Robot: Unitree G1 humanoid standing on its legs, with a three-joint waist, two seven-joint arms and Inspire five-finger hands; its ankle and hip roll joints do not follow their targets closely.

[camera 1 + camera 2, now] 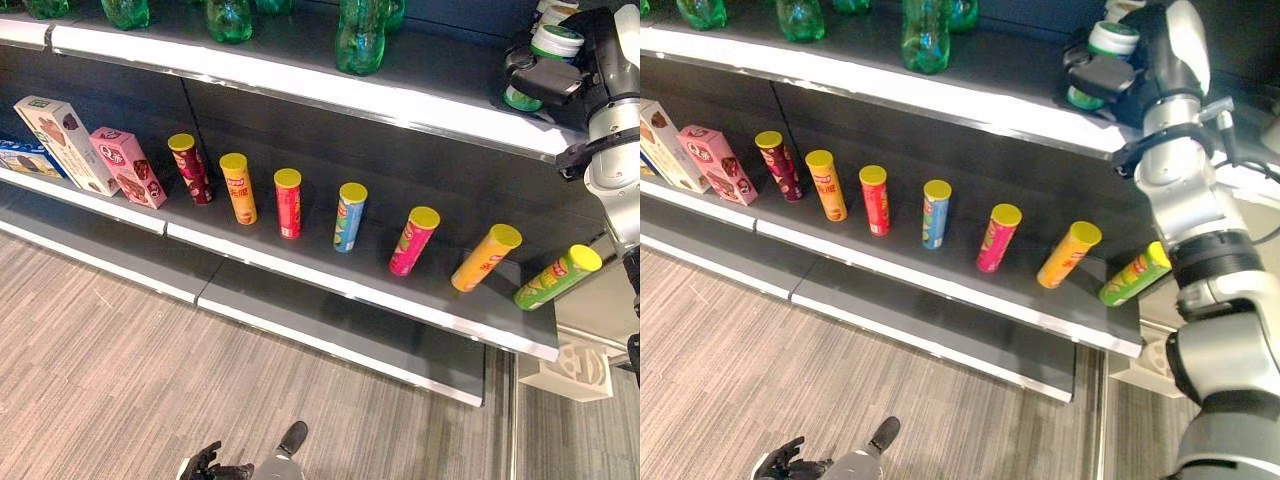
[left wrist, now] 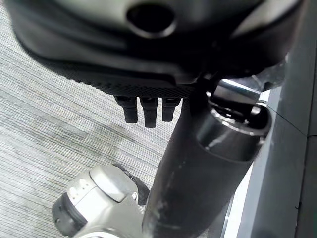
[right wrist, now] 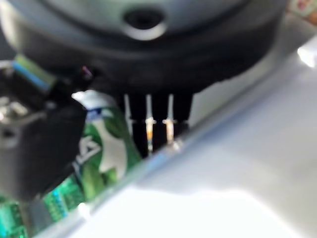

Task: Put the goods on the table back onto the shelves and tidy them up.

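My right hand [image 1: 545, 80] is raised to the right end of the upper shelf [image 1: 400, 105]. It is shut on a green and white container [image 1: 555, 42] with a white lid. In the right wrist view the green container [image 3: 99, 148] sits between the thumb and the fingers [image 3: 158, 124], just above the shelf's pale edge. A second, orange-yellow container stands right behind it. My left hand [image 1: 215, 465] hangs low over the floor, fingers relaxed and holding nothing; its fingers [image 2: 143, 111] also show in the left wrist view.
Green bottles [image 1: 360, 40] stand along the upper shelf. On the middle shelf [image 1: 300, 270] several chip cans [image 1: 288, 202] stand in a row; the rightmost, a green can [image 1: 558, 277], leans near the shelf's end. Three boxes [image 1: 65, 140] stand at the left. A white block [image 1: 575, 372] sits on the floor at the right.
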